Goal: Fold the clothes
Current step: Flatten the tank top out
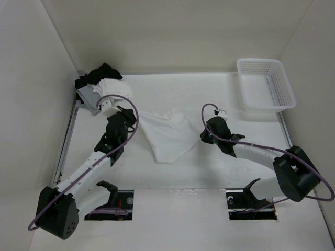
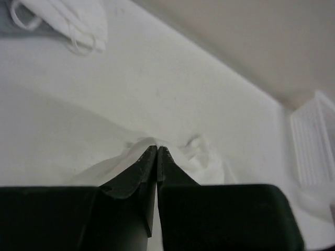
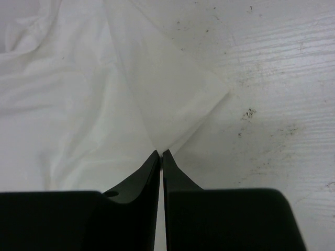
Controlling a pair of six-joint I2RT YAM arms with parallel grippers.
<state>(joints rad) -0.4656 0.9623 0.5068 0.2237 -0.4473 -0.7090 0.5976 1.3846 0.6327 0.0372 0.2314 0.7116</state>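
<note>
Now left gripper [image 2: 157, 149] and right gripper [image 3: 161, 152] each pinch the white top [image 1: 170, 137].

You have a white table [image 1: 220, 172] closed in on three sides by plain off-white panels: back wall [image 1: 178, 31], left wall [image 1: 31, 78] and right wall [image 1: 319, 57]. A metal rail [image 1: 67, 141] runs along the table's left edge. The near edge has a left cut-out [image 1: 125, 201] and a right cut-out [image 1: 261, 209], both dark inside. Your right wrist view shows dark specks [image 3: 248, 112] on a grained tabletop. Lighting is even, and shadows are soft.
</note>
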